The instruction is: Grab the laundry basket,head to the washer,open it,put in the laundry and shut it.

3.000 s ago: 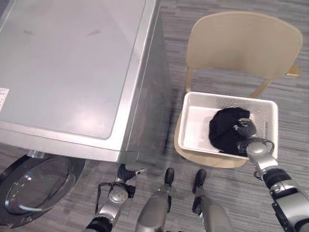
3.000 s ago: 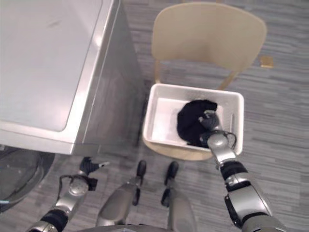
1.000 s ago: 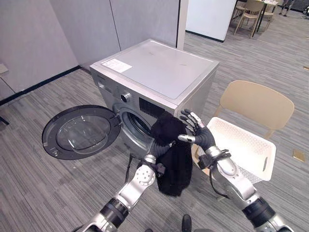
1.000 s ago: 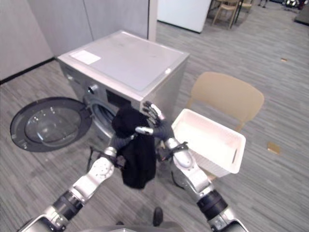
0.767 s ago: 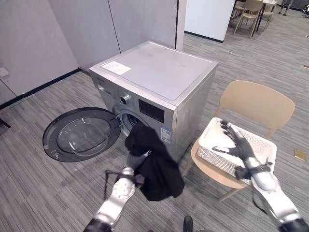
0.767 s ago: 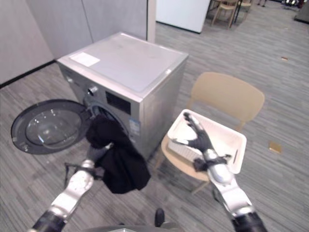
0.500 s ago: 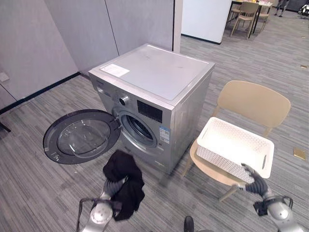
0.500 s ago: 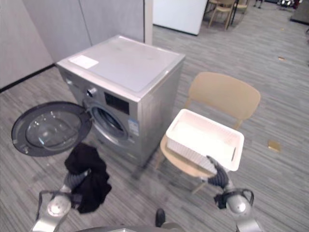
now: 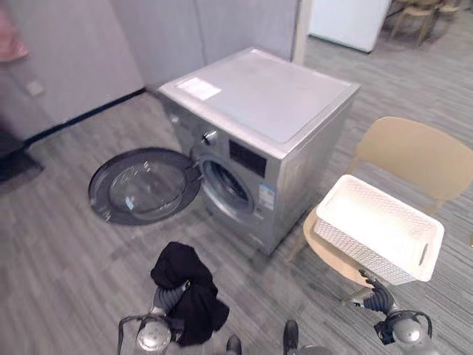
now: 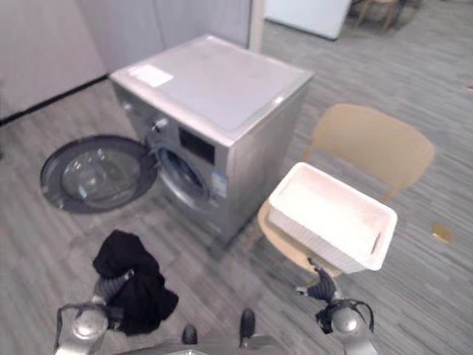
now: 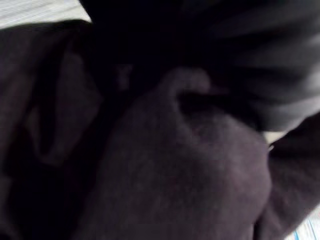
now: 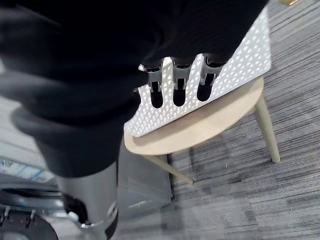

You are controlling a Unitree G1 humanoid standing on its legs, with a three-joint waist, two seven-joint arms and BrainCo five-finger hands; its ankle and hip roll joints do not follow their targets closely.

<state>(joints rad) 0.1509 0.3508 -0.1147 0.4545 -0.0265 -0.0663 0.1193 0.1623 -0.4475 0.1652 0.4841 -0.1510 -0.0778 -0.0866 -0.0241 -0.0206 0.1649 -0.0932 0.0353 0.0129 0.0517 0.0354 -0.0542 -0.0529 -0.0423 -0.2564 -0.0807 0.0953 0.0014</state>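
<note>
The black laundry (image 9: 185, 290) is held low over the floor by the left hand (image 9: 164, 299), in front of the washer (image 9: 259, 140), whose door (image 9: 144, 185) is swung open. L. hand fingers are hidden in cloth: nearly closed, gripping it. The white basket (image 9: 380, 228) is seen on a chair (image 9: 414, 159) beside the washer. R. hand (image 9: 375, 298) is below the basket, fingers relaxed, nothing held.

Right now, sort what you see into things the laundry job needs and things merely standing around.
Job:
black garment, held by the left robot hand
washing machine, with its door open
white laundry basket, empty

Standing around:
beige chair under the basket
more chairs far behind
</note>
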